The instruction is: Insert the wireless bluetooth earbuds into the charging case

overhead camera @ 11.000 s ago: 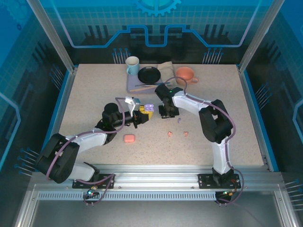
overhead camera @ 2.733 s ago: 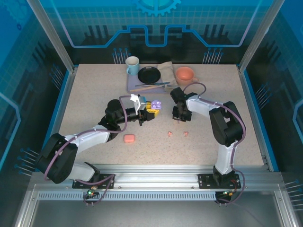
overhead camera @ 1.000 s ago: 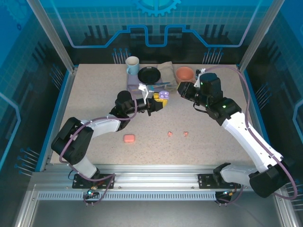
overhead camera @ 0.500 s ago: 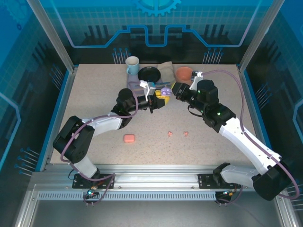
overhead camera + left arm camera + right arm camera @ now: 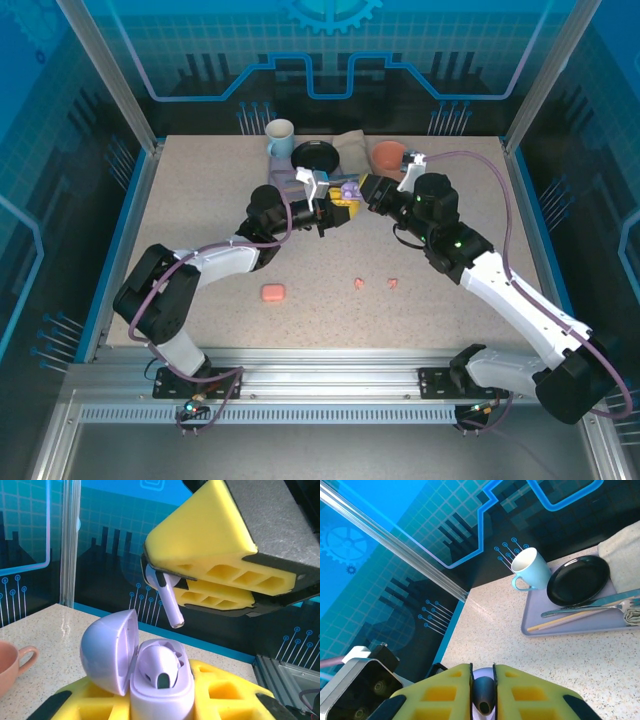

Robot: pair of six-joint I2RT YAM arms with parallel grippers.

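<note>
1 lilac earbud (image 5: 167, 596), pinched in the right end effector (image 5: 172, 575), hangs just above the open case (image 5: 160, 680) clamped by the left end effector (image 5: 338, 205), stem tilted down toward its mouth.

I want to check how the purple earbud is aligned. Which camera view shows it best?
The left wrist view: the earbud hangs stem-down from the right arm's jaws, above the open case. The right wrist view shows its end between the jaws; from above it merges with the case.
</note>
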